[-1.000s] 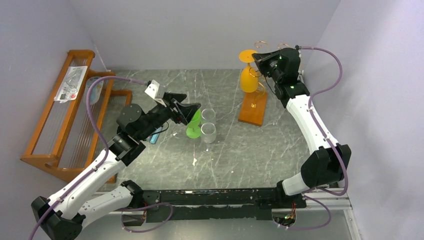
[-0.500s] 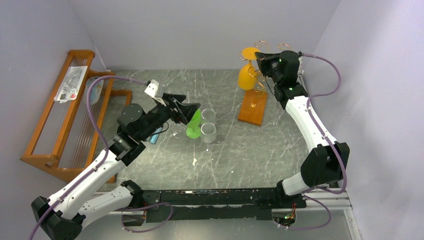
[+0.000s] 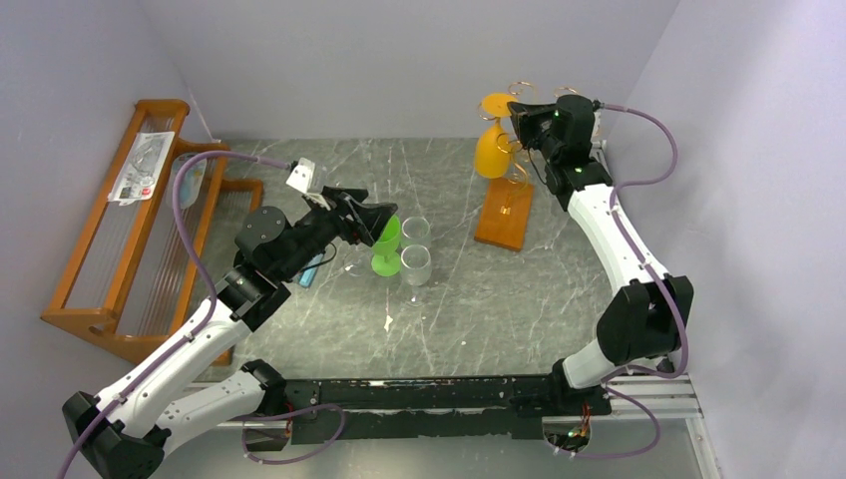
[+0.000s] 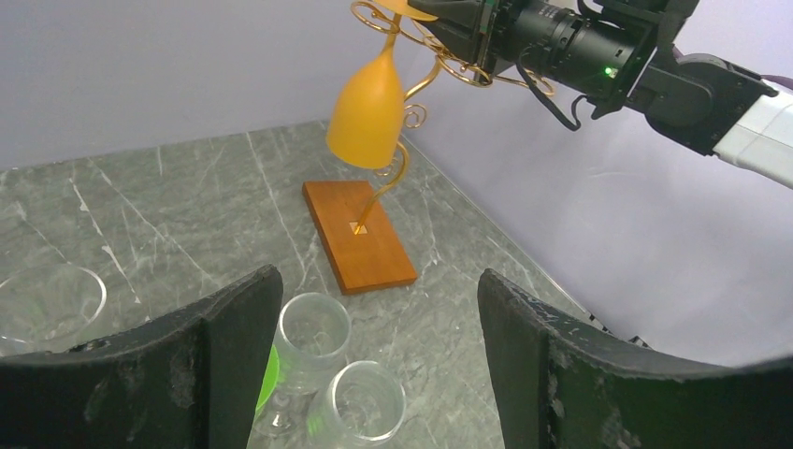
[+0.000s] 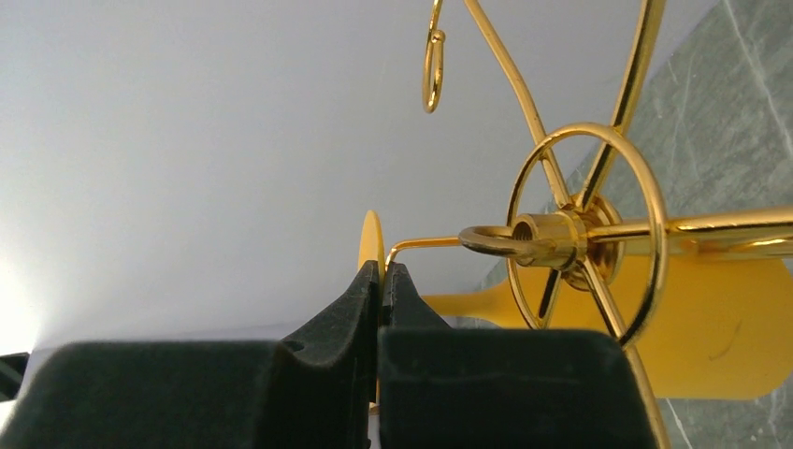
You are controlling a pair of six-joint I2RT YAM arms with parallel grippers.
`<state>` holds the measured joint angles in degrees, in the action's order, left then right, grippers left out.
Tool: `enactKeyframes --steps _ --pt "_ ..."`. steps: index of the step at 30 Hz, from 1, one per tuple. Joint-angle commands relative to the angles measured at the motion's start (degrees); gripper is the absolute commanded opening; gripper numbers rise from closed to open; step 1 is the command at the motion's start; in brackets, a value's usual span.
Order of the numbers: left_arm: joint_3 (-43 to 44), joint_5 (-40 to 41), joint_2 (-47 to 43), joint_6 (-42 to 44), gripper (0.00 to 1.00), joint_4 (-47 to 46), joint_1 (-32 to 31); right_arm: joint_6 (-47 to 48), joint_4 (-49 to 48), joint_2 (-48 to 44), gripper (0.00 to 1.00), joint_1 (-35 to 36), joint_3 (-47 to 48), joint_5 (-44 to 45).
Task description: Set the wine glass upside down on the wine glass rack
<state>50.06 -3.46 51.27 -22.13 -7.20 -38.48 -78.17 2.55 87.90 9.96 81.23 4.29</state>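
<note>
- The orange wine glass hangs bowl-down and slightly tilted at the far right of the table. Its stem sits among the curled arms at the top of the wine glass rack, and its foot is uppermost.
- The rack's stem rises from a small wooden base, and the bowl hangs clear above the base without touching it.
- The right gripper is up at the glass's foot. In the right wrist view its jaws are pressed together, and the thin foot rim shows edge-on exactly at the seam, so it looks pinched there.
- Judged step: the hanging is all but done. The glass is inverted and in the arm but not yet let go.
- The next move calls for settling the foot onto the wire, opening slowly, then backing straight out without snagging the scrolls or swinging the glass.
- Well apart at mid-table, the left gripper stands wide open and grips nothing. It hovers by a green glass and two clear glasses.
</note>
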Motion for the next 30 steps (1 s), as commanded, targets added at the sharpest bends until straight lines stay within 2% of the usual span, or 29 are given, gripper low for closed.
enactKeyframes --steps 1,15,30 --pt "1.06 2.40 -0.21 -0.79 0.80 0.79 -0.32 0.62 4.78 0.61 0.00 -0.51 3.40 2.30" --pt "1.00 3.38 0.24 -1.85 0.80 1.57 -0.35 2.58 8.88 3.30 0.00 -0.55 8.68 1.53" --pt "0.74 5.57 0.38 -1.78 0.81 2.17 -0.36 6.02 4.01 4.42 0.00 0.42 8.77 -2.16"
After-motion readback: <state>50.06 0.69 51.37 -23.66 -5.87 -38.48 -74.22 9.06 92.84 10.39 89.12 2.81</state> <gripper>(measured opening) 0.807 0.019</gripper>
